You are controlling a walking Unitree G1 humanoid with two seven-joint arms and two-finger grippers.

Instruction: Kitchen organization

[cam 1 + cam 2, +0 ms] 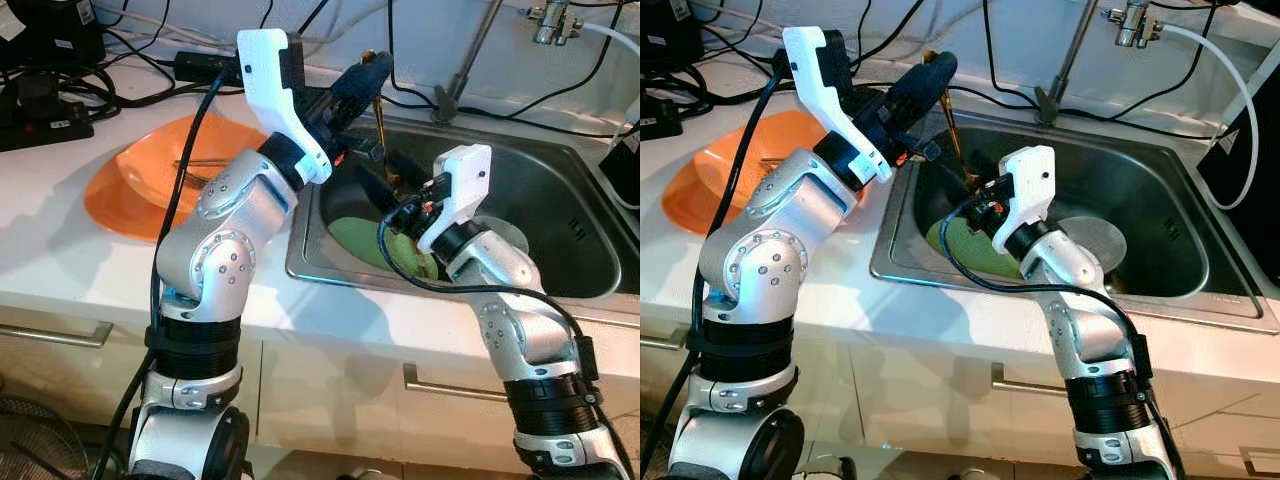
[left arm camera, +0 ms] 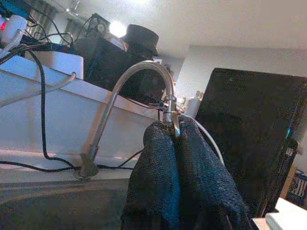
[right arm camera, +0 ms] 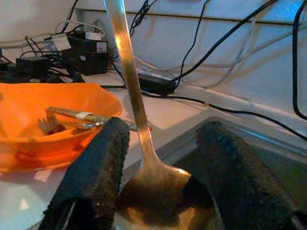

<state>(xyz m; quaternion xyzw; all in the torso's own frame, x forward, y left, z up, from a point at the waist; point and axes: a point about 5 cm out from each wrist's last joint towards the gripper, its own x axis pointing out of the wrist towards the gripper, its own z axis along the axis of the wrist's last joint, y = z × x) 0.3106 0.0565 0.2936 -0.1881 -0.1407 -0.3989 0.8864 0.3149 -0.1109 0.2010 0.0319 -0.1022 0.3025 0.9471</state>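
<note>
1. Left gripper (image 1: 362, 72): black fingers pressed together around the upper end of a long brass-coloured metal spoon (image 1: 382, 135), held raised above the left side of the stainless steel sink (image 1: 560, 190). In the left wrist view the fingers (image 2: 158, 177) meet with no gap, pointing toward the curved chrome tap (image 2: 139, 76).
2. Spoon: hangs steeply from the left gripper, handle up, bowl (image 3: 158, 191) down above the sink. The bowl sits between the two spread fingers of the right gripper (image 1: 405, 210).
3. Right gripper: raised above the sink, fingers (image 3: 96, 177) apart on either side of the spoon bowl, not clamped on it, as far as the right wrist view shows.
4. Round green plate (image 1: 365, 240): lies on the sink floor, directly beneath the right gripper.
5. Shallow orange plastic bowl (image 1: 140, 170): rests on the white countertop (image 1: 60, 250), beyond the left gripper and away from the sink; a gold-coloured fork (image 3: 72, 117) and another utensil already lie in it.
6. Progress, judged: part done. Two utensils appear sorted into the orange bowl; the spoon is lifted but not yet set down; the green plate is untouched in the sink.
7. Writing: no brand, label or legible text can be read.
</note>
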